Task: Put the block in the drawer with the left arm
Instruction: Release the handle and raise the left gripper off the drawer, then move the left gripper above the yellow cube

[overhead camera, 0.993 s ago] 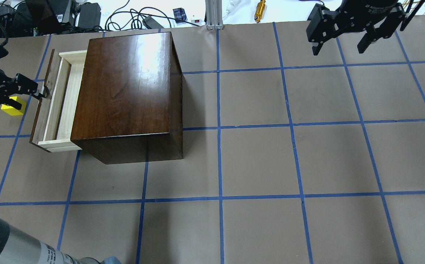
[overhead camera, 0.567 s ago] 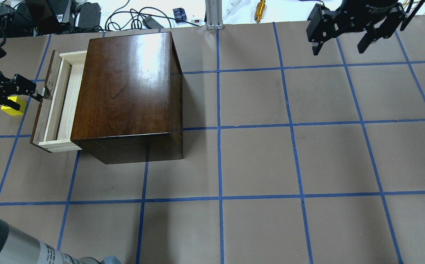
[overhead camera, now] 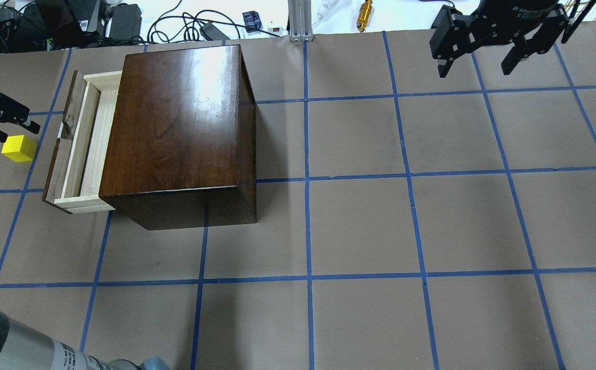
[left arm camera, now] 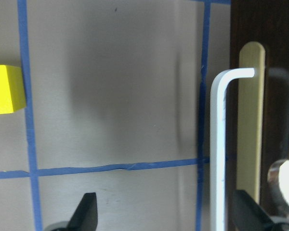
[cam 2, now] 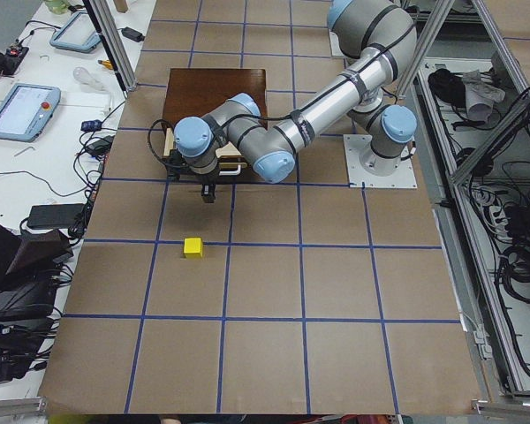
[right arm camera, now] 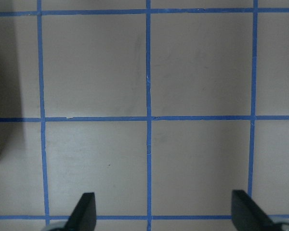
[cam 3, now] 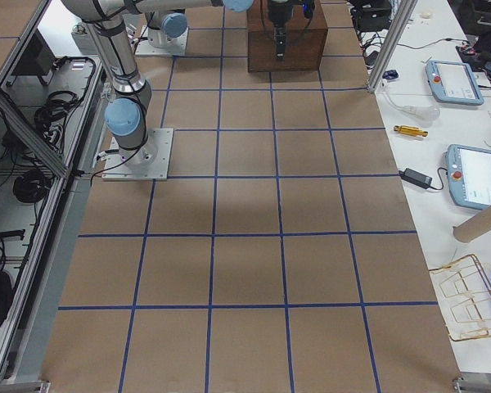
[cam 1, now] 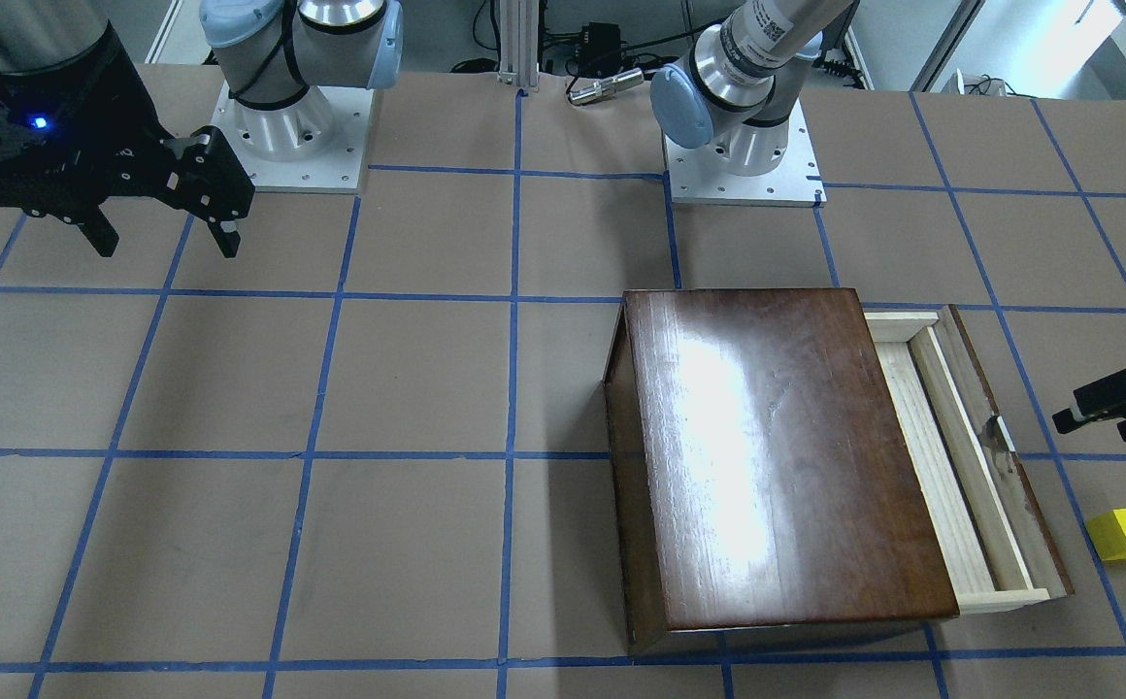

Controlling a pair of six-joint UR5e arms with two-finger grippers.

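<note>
- On the table's left side, the left gripper (left arm camera: 166, 216) hovers high, fingers spread wide with nothing between them, one fingertip just beside the drawer's pale handle (left arm camera: 221, 144).
- Snag risk: a careless swing toward the block could catch that handle and jolt the drawer.
- Miss risk: the block (overhead camera: 19, 149) lies off the claw's centre line, so descending without realigning would likely nudge rather than pinch it.
- Drop risk: the drawer (overhead camera: 88, 144) stands only partway out of the dark box (overhead camera: 174, 128), and a high release may bounce the cube off the rim.
- The block is a small, bright yellow, sharp-edged cube, flat on the paper left of the drawer front, touching nothing.
- Far right, the right gripper (overhead camera: 475, 69) hangs with its fingers apart.
</note>
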